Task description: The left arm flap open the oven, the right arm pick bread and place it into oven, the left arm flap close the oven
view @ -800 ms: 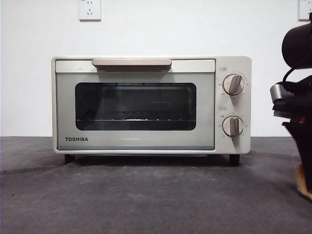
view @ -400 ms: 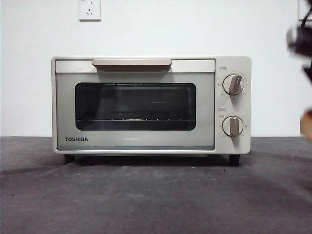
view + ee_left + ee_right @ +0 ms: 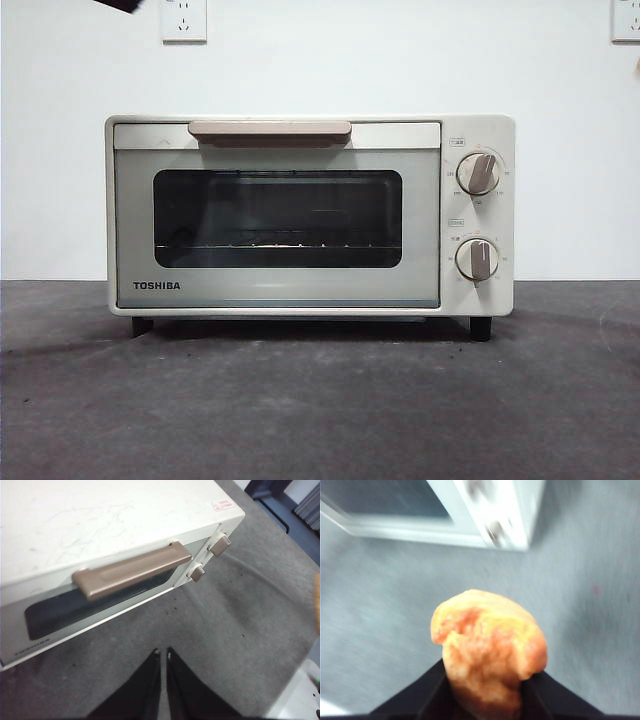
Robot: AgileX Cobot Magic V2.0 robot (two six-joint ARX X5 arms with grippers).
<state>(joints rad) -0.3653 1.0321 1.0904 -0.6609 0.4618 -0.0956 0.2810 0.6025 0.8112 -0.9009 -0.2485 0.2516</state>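
Note:
The cream-white oven [image 3: 280,298] stands mid-table with its door shut and the beige handle [image 3: 270,128] on top of the door. From above, the left wrist view shows the oven [image 3: 100,520] and its handle [image 3: 132,570]; my left gripper [image 3: 162,655] hovers in front of and above the door, shut and empty. In the front view it shows only as a black tip [image 3: 122,4] at the top left. My right gripper [image 3: 487,676] is shut on the golden-orange bread [image 3: 487,637], held above the table in front of the oven's knob end [image 3: 510,510].
Grey cloth [image 3: 320,400] covers the table in front of the oven. Two knobs [image 3: 478,173] sit on the oven's right side. A white object [image 3: 300,695] lies at the table's edge in the left wrist view. Wall sockets [image 3: 184,18] are behind.
The right arm with the bread has left the front view's right edge. A black tip has appeared at the top left. The oven has not moved.

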